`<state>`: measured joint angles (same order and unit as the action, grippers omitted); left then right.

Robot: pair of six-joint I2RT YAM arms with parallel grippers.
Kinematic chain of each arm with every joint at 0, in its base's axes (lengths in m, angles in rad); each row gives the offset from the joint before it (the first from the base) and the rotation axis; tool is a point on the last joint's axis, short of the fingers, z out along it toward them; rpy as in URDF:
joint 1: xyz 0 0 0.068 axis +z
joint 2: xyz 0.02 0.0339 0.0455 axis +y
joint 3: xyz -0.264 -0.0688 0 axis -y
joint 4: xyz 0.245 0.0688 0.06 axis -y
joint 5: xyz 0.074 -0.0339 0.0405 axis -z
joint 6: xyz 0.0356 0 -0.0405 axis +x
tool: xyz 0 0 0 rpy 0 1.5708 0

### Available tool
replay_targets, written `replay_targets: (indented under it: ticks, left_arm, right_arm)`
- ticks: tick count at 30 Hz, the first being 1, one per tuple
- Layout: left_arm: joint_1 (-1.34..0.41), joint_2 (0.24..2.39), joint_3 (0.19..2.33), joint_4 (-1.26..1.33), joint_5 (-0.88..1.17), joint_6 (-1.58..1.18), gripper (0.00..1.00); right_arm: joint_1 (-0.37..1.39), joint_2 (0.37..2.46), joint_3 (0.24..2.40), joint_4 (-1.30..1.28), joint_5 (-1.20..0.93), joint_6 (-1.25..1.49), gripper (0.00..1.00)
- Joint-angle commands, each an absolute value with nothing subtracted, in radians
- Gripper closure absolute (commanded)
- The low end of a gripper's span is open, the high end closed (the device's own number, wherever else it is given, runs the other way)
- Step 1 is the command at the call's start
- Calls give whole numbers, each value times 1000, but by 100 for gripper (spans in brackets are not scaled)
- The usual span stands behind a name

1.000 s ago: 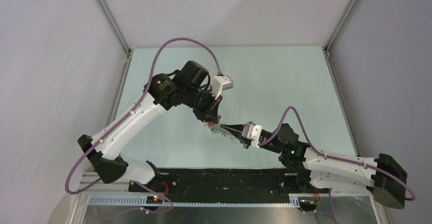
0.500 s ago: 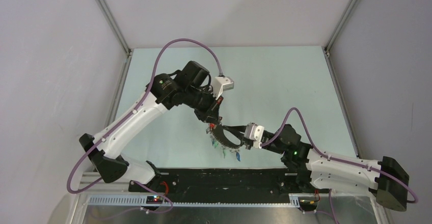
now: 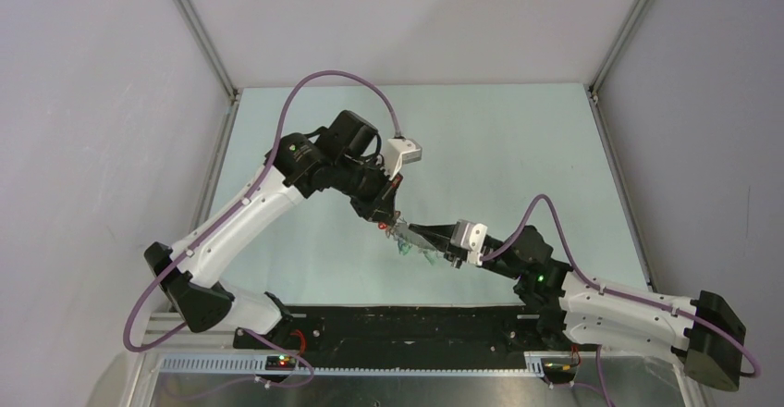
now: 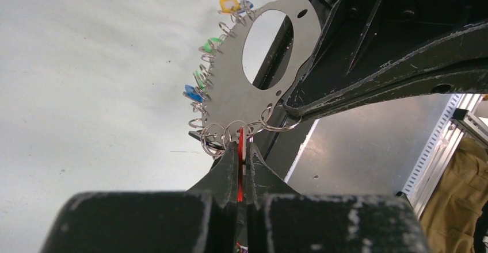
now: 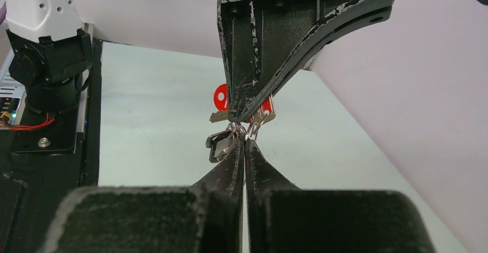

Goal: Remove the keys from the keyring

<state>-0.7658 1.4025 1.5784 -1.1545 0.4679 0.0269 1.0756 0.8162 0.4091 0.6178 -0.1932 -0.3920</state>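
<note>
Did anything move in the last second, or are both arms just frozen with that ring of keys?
The keyring tipped so its keys dangled toward the near edge, then swung back edge-on to the top camera. The right gripper drew slightly back to the right. Unchanged: the right gripper is shut on the keyring, and the left gripper, which hardly shifted, is shut on the red key.
</note>
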Motion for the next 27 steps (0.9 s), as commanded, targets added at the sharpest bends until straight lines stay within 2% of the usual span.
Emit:
replay_targets:
  ticks: [1,12,19,27]
  left_arm:
    - [-740,1404,1582,-1146,414,60,100]
    - [-754,1363,1655,-1138,251,83,100]
    - [-831,1370,1695,-1135,175,117,100]
    - [-881,1360,1717,-1122,112,156,100]
  right_arm:
    - [1071,791,433,797,-266,-331,100]
    - [1027,835,459,725,-315,-208,100]
    - [1023,909,516,664,-317,-171,100]
    - [1011,996,574,601,-253,-102,100]
